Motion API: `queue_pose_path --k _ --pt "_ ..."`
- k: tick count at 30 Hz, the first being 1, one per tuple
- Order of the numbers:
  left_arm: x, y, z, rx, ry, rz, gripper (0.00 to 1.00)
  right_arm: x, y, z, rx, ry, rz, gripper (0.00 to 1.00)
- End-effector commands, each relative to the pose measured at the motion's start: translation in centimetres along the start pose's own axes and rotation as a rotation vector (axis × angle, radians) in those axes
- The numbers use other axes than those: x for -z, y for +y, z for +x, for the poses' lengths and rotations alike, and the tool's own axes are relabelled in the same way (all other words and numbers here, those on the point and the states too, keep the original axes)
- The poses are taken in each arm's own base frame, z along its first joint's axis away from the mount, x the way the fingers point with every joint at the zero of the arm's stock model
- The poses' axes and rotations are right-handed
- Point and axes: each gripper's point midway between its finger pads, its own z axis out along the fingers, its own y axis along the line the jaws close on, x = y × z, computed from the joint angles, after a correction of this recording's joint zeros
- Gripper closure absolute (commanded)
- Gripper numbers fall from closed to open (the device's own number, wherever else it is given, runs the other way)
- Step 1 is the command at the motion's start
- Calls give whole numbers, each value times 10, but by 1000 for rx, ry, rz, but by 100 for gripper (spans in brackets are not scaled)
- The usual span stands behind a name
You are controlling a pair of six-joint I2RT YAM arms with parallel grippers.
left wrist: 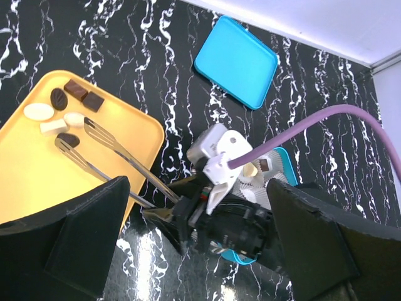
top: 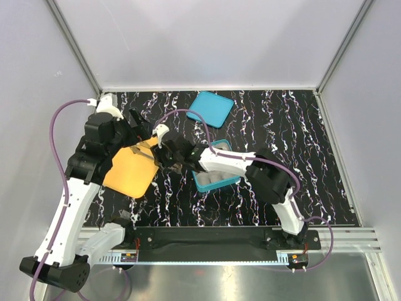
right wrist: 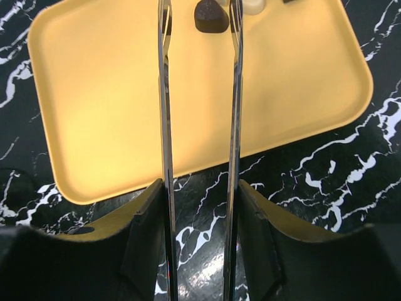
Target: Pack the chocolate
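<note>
Several small chocolate pieces, dark brown [left wrist: 59, 98] and pale cream [left wrist: 38, 111], lie at the far corner of a yellow tray [left wrist: 37, 182]. My right gripper [right wrist: 199, 188] holds metal tongs [right wrist: 164, 94] and reaches left over the tray [top: 128, 172]. The tong arms stand apart with one dark chocolate [right wrist: 211, 17] between their tips. My left gripper [left wrist: 194, 188] is open and empty, hovering above the right gripper [top: 168, 155]. A teal box [top: 216, 182] with paper cups [left wrist: 250, 188] holds a dark piece [left wrist: 265, 165]; my right arm hides most of it.
A teal lid [top: 211, 108] lies flat at the back centre of the black marbled table [top: 313, 157]. Both arms crowd the left-centre area. White walls close in the table on three sides.
</note>
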Motion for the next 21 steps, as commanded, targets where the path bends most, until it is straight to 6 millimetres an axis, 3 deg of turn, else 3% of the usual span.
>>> queue_pose_path --k 1,11,14,21 --pt "5 -5 -24 31 -59 -2 1 -10 13 -18 40 -59 -36 46" --pt "5 -5 -26 38 -56 7 1 -36 15 -2 76 -33 -27 46" --pt "7 -3 -26 38 -60 6 1 -42 15 9 84 7 -21 47" --pt "7 -1 -24 35 -57 1 1 -50 10 14 92 19 10 47"
